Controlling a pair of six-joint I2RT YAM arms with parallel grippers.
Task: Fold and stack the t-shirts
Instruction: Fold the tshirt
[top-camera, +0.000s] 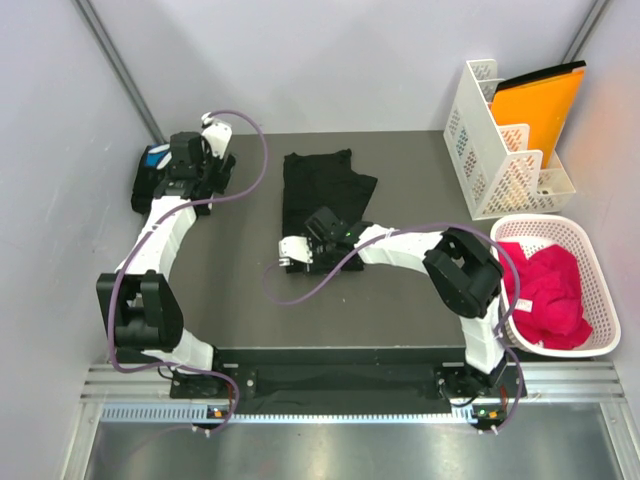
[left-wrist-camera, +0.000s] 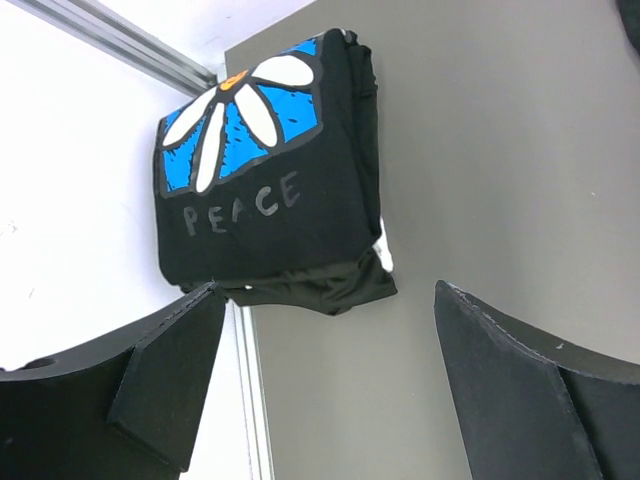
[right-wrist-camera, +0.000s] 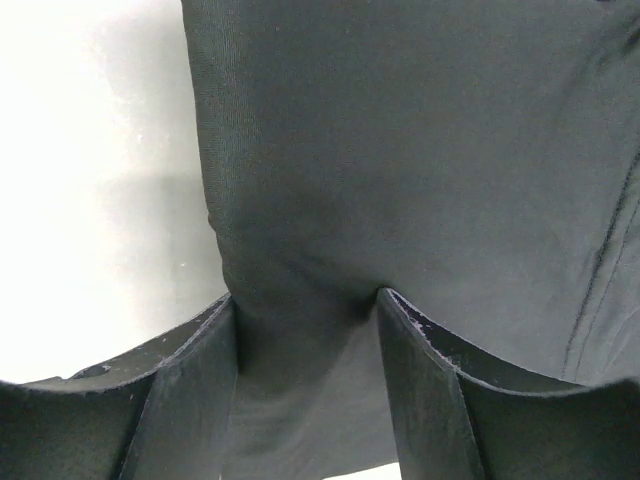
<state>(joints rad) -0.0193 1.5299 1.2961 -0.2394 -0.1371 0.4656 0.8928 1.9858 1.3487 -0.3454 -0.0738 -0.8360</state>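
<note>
Writing: "PEACE" is read below white petals on the folded t-shirt (left-wrist-camera: 270, 200), set at the surface (top-camera: 400, 310) edge, upper left.
Left tool (left-wrist-camera: 328, 292): spread, nothing held.
Right tool (right-wrist-camera: 305, 300): part open at the plain t-shirt (top-camera: 320, 190), frame centre.

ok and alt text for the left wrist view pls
A folded black t-shirt with a blue print of white petals and the word PEACE lies at the edge of the grey table. The left gripper is wide open in the foreground, holding nothing.

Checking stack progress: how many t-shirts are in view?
2. A folded shirt, flower print up, at the table's far-left corner; a second shirt mid-table, the right tool part open at it. Red cloth in the basket is unclear.
</note>
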